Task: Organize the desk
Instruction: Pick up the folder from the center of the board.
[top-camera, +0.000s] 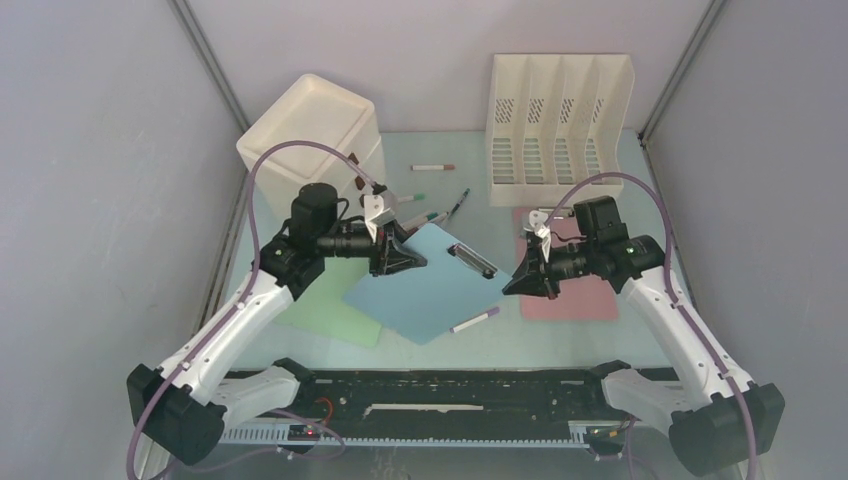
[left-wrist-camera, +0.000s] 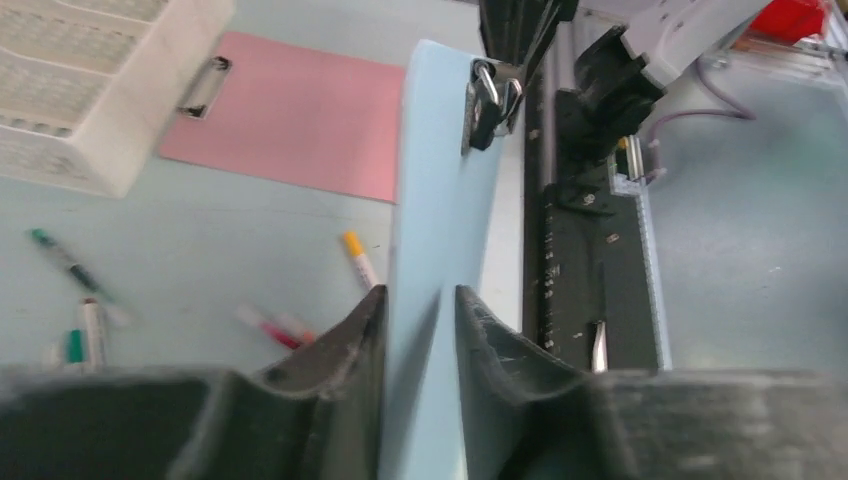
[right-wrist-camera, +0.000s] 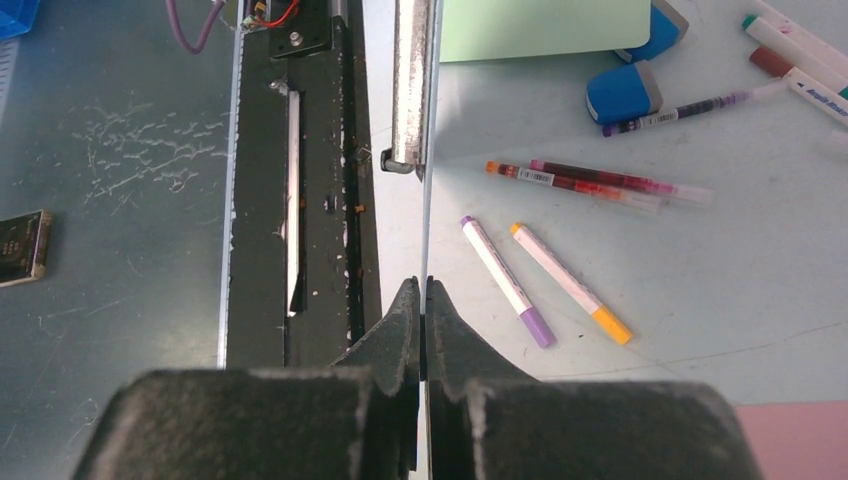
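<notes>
Mint-green desk (top-camera: 560, 345) is judged to be at an early stage of tidying, with most items lying loose on it. A cream drawer unit (top-camera: 315, 125) stands at the far left corner and a cream file rack (top-camera: 560, 110) at the far right corner. All three flat boards are seen outside the rack.

The blue clipboard (top-camera: 430, 285) is noted at mid-desk, taken at opposite sides by both arms. Markers visible beneath it in the right wrist view suggest it is raised off the surface, though how far cannot be told. The pink clipboard (top-camera: 575, 295) lies flat near the right edge, just in front of the rack. The green sheet (top-camera: 335, 315) lies flat toward the left edge, partly covered by the blue clipboard.

At the left gripper (left-wrist-camera: 420, 300), the jaws are set either side of the blue clipboard's edge; whether they press on it cannot be told. The right gripper (right-wrist-camera: 422, 285) is clenched on the thin edge of the same clipboard, near its metal clip (right-wrist-camera: 410, 90).

Small items left to sort:
- two blue erasers (right-wrist-camera: 620, 92)
- a purple marker (top-camera: 475, 320) toward the front edge, with an orange marker (right-wrist-camera: 570, 283) beside it
- red pens (right-wrist-camera: 600, 183)
- green markers (top-camera: 412, 197) and a dark pen (top-camera: 458, 203) in front of the drawer unit
- a brown-capped marker (top-camera: 432, 167) toward the far edge

Judged remaining: filing of the boards, and gathering of every pen and eraser. No item is seen put away.
</notes>
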